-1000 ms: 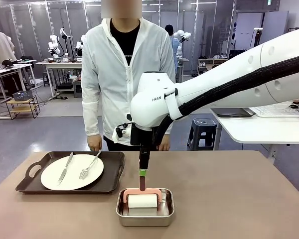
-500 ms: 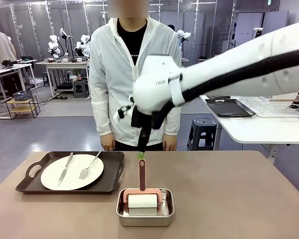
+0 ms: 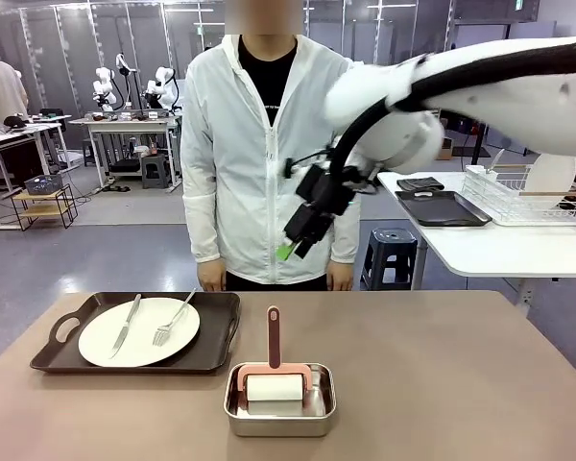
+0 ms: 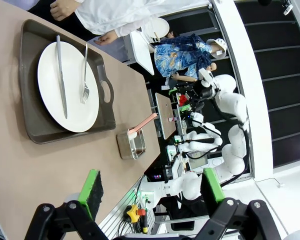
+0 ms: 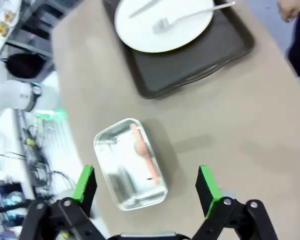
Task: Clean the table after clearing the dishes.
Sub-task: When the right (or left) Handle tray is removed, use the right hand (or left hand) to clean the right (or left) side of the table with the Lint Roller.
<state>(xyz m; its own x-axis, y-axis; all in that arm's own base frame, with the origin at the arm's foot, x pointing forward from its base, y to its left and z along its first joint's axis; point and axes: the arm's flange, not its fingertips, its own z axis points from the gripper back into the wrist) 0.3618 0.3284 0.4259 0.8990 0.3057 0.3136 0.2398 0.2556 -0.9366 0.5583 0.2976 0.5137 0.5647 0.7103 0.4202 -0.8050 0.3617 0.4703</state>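
Right gripper (image 3: 288, 252) spread wide, empty, high above roller (image 3: 276, 387) in pan (image 3: 235, 413). Roller handle points straight up. Left gripper (image 4: 151, 187) likewise spread, empty. Tray (image 3: 226, 327) left of pan.

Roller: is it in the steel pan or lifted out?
In: the roller sits inside the pan, handle upright; the open right gripper hangs clear above.

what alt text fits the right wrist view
The open right tool hangs above a brown table, over a steel pan holding a pink-handled roller. Beyond the pan, a dark tray carries a white plate with a fork and knife.
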